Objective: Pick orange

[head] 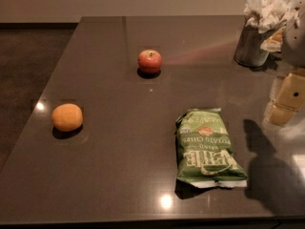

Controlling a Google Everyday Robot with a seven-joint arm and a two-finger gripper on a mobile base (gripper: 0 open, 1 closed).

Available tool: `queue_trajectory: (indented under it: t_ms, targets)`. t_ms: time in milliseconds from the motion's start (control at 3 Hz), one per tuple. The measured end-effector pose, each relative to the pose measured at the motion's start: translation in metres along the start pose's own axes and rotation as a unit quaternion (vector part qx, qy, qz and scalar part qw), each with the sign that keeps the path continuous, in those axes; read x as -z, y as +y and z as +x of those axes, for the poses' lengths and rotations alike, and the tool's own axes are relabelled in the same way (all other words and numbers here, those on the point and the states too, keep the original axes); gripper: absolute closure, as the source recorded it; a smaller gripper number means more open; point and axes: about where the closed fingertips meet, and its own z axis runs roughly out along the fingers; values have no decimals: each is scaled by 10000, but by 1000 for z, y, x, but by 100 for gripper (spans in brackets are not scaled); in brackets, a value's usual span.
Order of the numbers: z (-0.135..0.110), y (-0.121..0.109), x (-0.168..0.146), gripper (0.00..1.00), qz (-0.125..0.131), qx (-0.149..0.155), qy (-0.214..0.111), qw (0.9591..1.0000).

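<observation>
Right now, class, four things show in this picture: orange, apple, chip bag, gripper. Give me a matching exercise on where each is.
Things:
1 orange
2 apple
3 chip bag
4 gripper

Places:
A far middle of the table
B right edge of the view
C near left
D front, right of centre

Pairs: 1-C, 2-A, 3-D, 4-B

The orange [67, 117] sits near the left edge of the dark counter [119, 175], well apart from the red apple [149, 61] farther back. A green chip bag [208, 147] lies right of centre. The hand [285, 101] hangs over the right edge, near a metal cup [251, 46] stuffed with napkins [269, 8].
</observation>
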Motion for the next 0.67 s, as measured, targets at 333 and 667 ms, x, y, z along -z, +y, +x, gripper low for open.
queue_trajectory:
  t_ms: [333, 667]
  targets:
    - [-1, 0, 0, 0, 9, 2, -5, 10000]
    - [-23, 0, -2, 0, -41, 224, -237, 9995]
